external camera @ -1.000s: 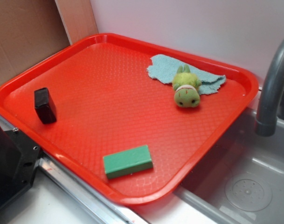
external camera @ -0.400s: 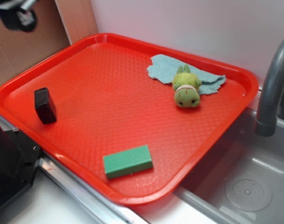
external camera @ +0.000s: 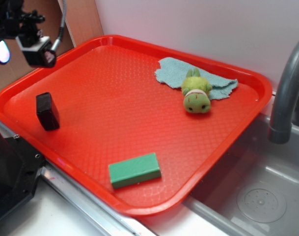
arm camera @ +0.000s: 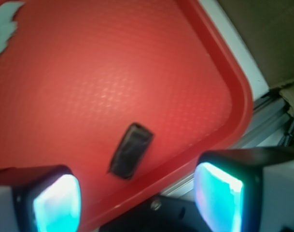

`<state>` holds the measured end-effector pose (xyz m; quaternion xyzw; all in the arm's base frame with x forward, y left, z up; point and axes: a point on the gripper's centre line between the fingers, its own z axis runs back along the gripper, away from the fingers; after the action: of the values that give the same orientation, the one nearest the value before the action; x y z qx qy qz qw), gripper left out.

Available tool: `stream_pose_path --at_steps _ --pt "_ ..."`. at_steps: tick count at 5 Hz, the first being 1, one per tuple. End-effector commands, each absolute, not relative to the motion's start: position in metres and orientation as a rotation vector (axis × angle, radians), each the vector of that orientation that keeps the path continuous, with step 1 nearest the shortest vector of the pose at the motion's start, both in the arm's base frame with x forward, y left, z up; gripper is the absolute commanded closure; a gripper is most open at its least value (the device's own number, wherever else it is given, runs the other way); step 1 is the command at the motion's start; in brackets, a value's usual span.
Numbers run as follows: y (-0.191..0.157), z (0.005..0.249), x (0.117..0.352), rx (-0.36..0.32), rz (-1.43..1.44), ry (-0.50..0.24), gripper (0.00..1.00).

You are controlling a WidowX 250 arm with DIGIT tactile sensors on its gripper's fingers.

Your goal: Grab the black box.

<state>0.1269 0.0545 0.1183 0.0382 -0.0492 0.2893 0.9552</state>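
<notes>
Red tray (external camera: 139,98) carries the black box (external camera: 47,111) near its left edge, upright; I hold the gripper (arm camera: 137,193) above it (fingers wide apart, empty), lined up to descend.

The red tray (external camera: 90,46) carries the black box (external camera: 47,111), green block (external camera: 134,170), plush toy (external camera: 196,96) and, seemingly, a blue cloth (external camera: 174,71).

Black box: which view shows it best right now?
The exterior view: the black box is sharp and standing whole on the red tray, near its left rim. The wrist view also shows it unblocked, but blurred, between the open gripper fingers.
</notes>
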Motion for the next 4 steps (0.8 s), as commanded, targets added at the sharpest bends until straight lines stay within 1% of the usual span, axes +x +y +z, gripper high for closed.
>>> stream_pose_path --at_steps 1,2,3,4 --pt "0.078 0.088 0.118 0.066 0.556 -0.117 0.00" --pt "0.078 0.066 0.129 0.034 0.548 -0.120 0.00" --pt "0.075 0.047 0.140 0.018 0.580 -0.092 0.00" --pt "0.076 0.036 0.134 -0.015 0.703 -0.061 0.00"
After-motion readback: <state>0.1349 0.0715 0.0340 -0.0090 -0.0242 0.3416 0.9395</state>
